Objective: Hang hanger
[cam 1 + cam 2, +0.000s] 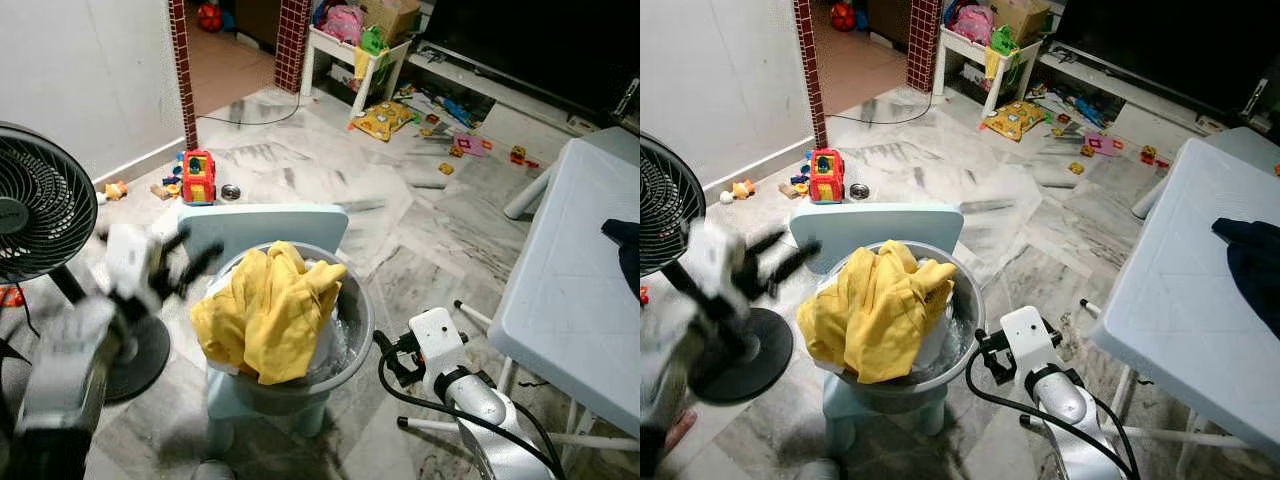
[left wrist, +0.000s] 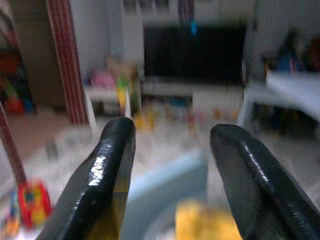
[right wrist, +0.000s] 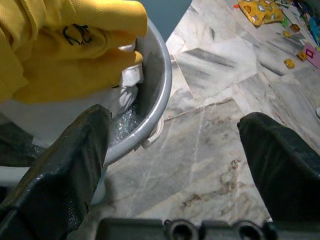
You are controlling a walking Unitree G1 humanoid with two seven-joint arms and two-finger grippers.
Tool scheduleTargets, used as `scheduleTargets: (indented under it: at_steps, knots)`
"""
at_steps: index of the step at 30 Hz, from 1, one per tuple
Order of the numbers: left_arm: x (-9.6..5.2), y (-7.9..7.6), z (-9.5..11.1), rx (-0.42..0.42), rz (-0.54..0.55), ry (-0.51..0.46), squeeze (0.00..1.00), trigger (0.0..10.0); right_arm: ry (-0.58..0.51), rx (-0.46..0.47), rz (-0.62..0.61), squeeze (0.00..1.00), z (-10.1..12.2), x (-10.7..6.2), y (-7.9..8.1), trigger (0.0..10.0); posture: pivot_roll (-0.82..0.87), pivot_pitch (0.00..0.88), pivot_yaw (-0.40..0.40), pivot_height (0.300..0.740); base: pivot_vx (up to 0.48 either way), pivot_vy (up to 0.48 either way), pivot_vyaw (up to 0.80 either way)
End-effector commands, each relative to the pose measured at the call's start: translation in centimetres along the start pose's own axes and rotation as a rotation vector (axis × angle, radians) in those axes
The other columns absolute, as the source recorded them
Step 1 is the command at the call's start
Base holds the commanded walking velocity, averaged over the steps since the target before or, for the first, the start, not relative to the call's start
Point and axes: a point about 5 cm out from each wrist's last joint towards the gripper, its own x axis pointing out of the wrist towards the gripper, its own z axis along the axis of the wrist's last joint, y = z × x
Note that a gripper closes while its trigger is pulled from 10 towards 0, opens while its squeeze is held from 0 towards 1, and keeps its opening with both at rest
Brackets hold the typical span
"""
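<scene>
Standing on a small pale-blue chair (image 1: 262,225) is a grey basin (image 1: 355,335) heaped with a yellow garment (image 1: 268,308), a bit of white cloth tucked under it. The left gripper (image 1: 185,268) is raised just beside the basin's rim on the robot's left, blurred; its two black fingers (image 2: 107,170) are spread apart with nothing between them, pointing across the room toward the dark television unit (image 1: 520,40). The right gripper (image 1: 388,358) sits low, near the basin's other side above the marble floor (image 1: 420,215); its fingers (image 3: 65,170) are wide apart and empty, one of them close to the grey rim. A black cable loops from that wrist.

I cannot pick out a hanger anywhere with certainty; if one lies in the basin, the yellow garment covers it.

A black standing fan (image 1: 40,205) is at the robot's left, next to the white wall. To the right stands a white plastic table (image 1: 570,290) with a dark garment (image 1: 1252,265) lying on its top. Toys are scattered over the floor farther off: a red and yellow toy truck (image 1: 199,177) by the brick-patterned doorpost (image 1: 181,70), a yellow cushion (image 1: 383,119), and a white shelf (image 1: 350,55) stuffed with colourful things.
</scene>
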Motion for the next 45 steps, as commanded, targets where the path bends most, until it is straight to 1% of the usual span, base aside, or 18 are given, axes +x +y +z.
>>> scheduleTargets:
  at_steps: [1,3,4,5,6,8,9,14,18,23,24,25,26,27,28,32,37,45]
  knots:
    - [1.7,-1.3,0.5,-0.023,-0.019,-0.006,1.0,10.0,0.005,-0.004,-0.016,0.0,-0.2,-0.2,-0.5,10.0,0.17,0.102,-0.183,0.74,0.0,0.0,0.0]
    - [2.3,-1.8,0.6,-0.042,-0.029,-0.011,1.0,10.0,0.005,-0.003,-0.014,0.0,-0.2,-0.2,-0.4,10.0,0.18,0.104,-0.189,0.74,0.0,0.0,0.0]
    - [3.5,-2.6,0.5,-0.032,-0.045,-0.001,1.0,10.0,0.005,-0.001,-0.01,0.0,-0.2,-0.1,-0.3,10.0,0.18,0.102,-0.19,0.74,0.0,0.0,0.0]
    - [6.1,-4.2,-0.1,-0.051,-0.076,0.023,1.0,10.0,0.0,-0.004,0.006,0.0,0.0,0.2,0.2,10.0,0.16,0.099,-0.189,0.74,0.0,0.0,0.0]
    - [6.1,-4.2,-0.1,-0.051,-0.076,0.023,1.0,10.0,0.0,-0.004,0.006,0.0,0.0,0.2,0.2,10.0,0.16,0.099,-0.189,0.74,0.0,0.0,0.0]
    - [8.6,-6.5,-2.2,-0.095,-0.116,0.173,1.0,10.0,-0.018,-0.004,0.002,0.0,0.7,0.3,0.3,10.0,0.14,0.094,-0.173,0.74,0.0,0.0,0.0]
    - [8.6,-6.5,-2.2,-0.095,-0.116,0.173,1.0,10.0,-0.018,-0.004,0.002,0.0,0.7,0.3,0.3,10.0,0.14,0.094,-0.173,0.74,0.0,0.0,0.0]
    - [9.8,-8.3,-6.0,-0.17,-0.1,0.458,1.0,10.0,-0.011,0.003,-0.035,0.0,0.3,-0.4,-0.3,10.0,0.11,0.093,-0.151,0.74,0.0,0.0,0.0]
    - [9.6,-8.8,-7.4,-0.178,-0.108,0.534,1.0,10.0,-0.011,0.005,-0.038,0.0,0.3,-0.6,-0.2,10.0,0.1,0.094,-0.145,0.74,0.0,0.0,0.0]
    - [8.0,-9.3,-9.9,-0.179,-0.135,0.665,1.0,10.0,-0.01,0.004,-0.041,0.0,0.3,-0.9,-0.2,10.0,0.09,0.093,-0.143,0.74,0.0,0.0,0.0]
    - [7.4,-9.4,-10.6,-0.161,-0.16,0.698,1.0,7.7,-0.008,0.002,-0.042,0.0,0.3,-1.0,-0.3,10.0,0.09,0.092,-0.144,0.74,0.0,0.0,0.0]
    - [7.4,-9.4,-10.6,-0.161,-0.16,0.698,1.0,7.7,-0.008,0.002,-0.042,0.0,0.3,-1.0,-0.3,10.0,0.09,0.092,-0.144,0.74,0.0,0.0,0.0]
    - [6.3,-9.5,-11.8,-0.13,-0.184,0.745,1.0,3.7,-0.007,0.0,-0.045,0.0,0.2,-1.0,-0.4,10.0,0.09,0.092,-0.144,0.74,0.0,0.0,0.0]
    - [5.6,-9.3,-12.4,-0.129,-0.188,0.764,0.38,0.0,-0.007,-0.002,-0.048,0.0,0.3,-1.0,-0.5,10.0,0.09,0.092,-0.144,0.74,0.0,0.0,0.0]
    - [5.3,-9.3,-12.7,-0.126,-0.194,0.774,0.0,0.0,-0.008,-0.002,-0.049,0.0,0.4,-1.0,-0.6,10.0,0.09,0.093,-0.144,0.74,0.0,0.0,0.0]
    - [4.2,-9.0,-13.5,-0.127,-0.193,0.806,0.0,0.0,-0.01,-0.003,-0.05,0.0,0.5,-0.9,-0.7,10.0,0.1,0.094,-0.149,0.74,0.0,0.0,0.0]
    - [0.8,-7.6,-15.2,-0.117,-0.175,0.857,0.0,0.0,-0.011,-0.007,-0.034,0.0,0.6,-0.8,-0.4,10.0,0.11,0.093,-0.154,0.74,0.0,0.0,0.0]
    - [-2.7,-5.2,-14.8,-0.07,-0.149,0.857,0.0,0.0,0.002,-0.002,-0.045,0.0,0.1,-1.1,-0.7,10.0,0.12,0.108,-0.152,0.74,0.0,0.0,0.0]
